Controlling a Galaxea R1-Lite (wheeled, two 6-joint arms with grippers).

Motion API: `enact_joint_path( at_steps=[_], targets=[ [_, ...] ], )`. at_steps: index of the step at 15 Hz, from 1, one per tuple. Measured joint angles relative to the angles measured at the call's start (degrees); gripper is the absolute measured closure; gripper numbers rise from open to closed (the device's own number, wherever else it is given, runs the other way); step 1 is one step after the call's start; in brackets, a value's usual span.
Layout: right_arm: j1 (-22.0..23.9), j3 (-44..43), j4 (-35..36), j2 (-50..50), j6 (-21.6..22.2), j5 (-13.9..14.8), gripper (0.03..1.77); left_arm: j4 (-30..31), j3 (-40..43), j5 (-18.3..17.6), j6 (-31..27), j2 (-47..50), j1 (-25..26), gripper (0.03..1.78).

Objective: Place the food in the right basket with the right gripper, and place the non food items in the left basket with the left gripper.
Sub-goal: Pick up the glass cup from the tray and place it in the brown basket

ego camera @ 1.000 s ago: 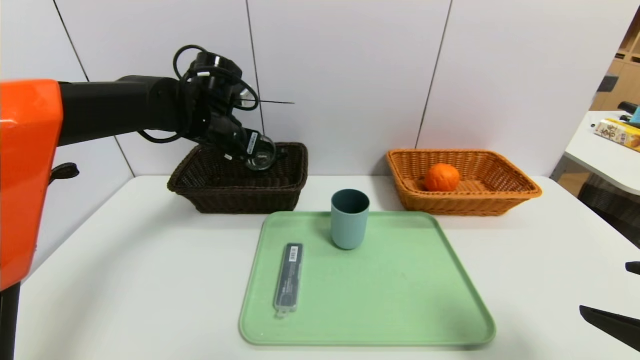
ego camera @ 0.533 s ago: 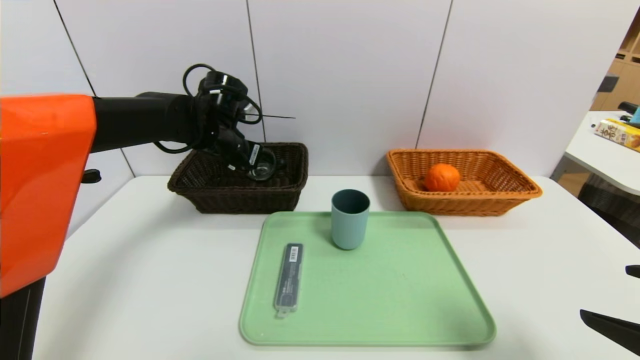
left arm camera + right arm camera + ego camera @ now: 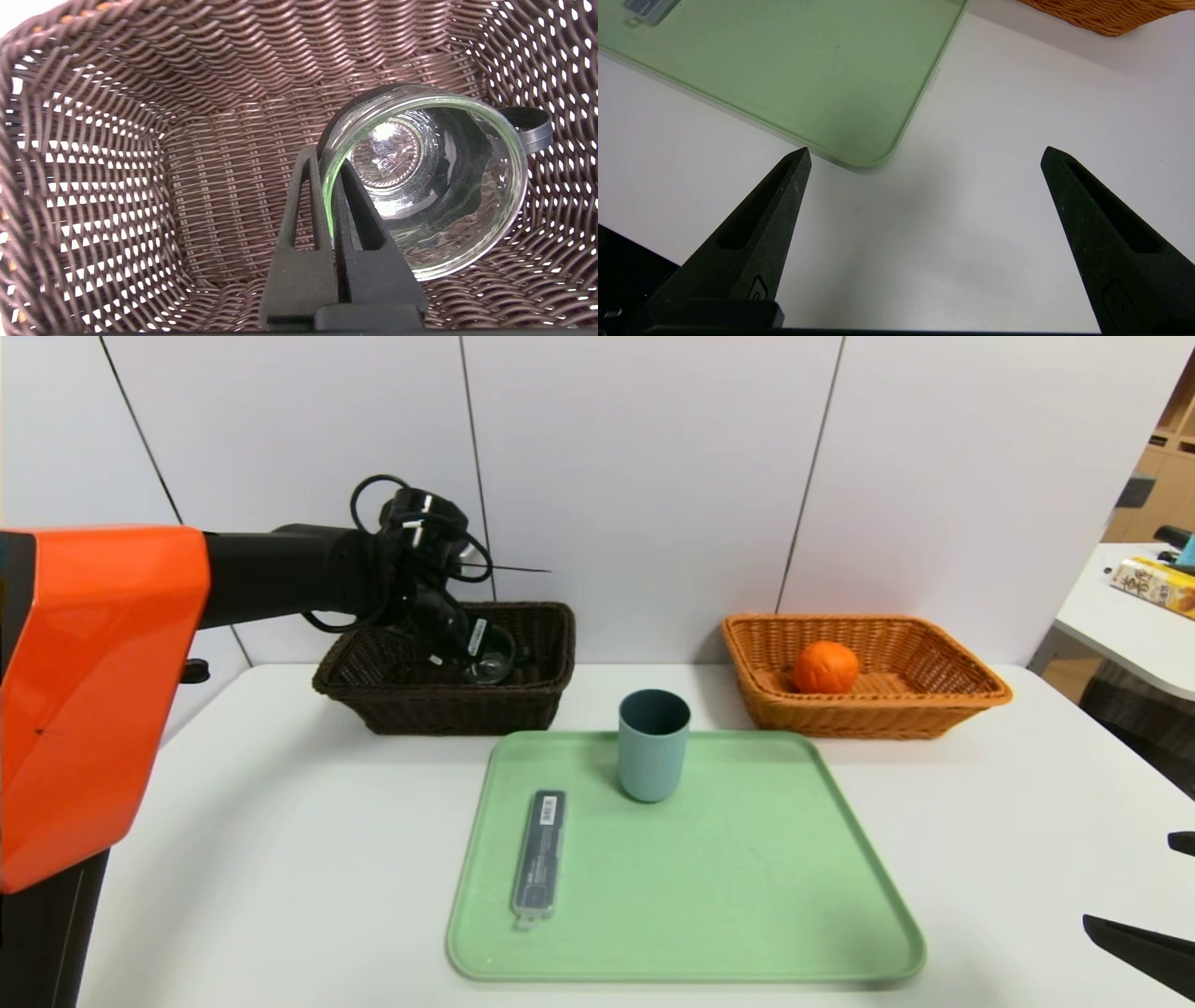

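My left gripper [image 3: 327,161] is down inside the dark brown left basket [image 3: 411,695], shut on the rim of the clear glass cup [image 3: 434,186], which has a black handle [image 3: 530,133]. In the head view the glass cup [image 3: 490,658] sits low in the left basket at the gripper's tip. The orange fruit [image 3: 825,666] lies in the orange-tan right basket [image 3: 943,705]. A blue-grey tumbler [image 3: 653,744] stands on the green tray [image 3: 747,896], and a dark grey case [image 3: 540,855] lies on the tray's left side. My right gripper [image 3: 924,154] hangs open over bare table by the tray's corner.
The white table [image 3: 261,859] carries everything. A wall stands right behind both baskets. A second white table [image 3: 1120,616] with a box [image 3: 1153,583] is off to the far right. The left basket's woven floor [image 3: 210,186] shows beside the cup.
The left arm has lowered, carrying the glass cup from above the left basket's rim down into the basket. The right arm has not moved.
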State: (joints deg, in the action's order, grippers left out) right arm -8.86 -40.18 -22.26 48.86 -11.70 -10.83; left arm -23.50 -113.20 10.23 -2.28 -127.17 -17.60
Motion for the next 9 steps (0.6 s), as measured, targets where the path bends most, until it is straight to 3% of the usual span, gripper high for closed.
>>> enact_joint_path(
  at_steps=[9],
  targets=[
    [0.00,0.11,-0.11,0.00,-0.52,0.05,0.10,-0.04,0.00,0.22,0.39,-0.37,0.57,1.72]
  ],
)
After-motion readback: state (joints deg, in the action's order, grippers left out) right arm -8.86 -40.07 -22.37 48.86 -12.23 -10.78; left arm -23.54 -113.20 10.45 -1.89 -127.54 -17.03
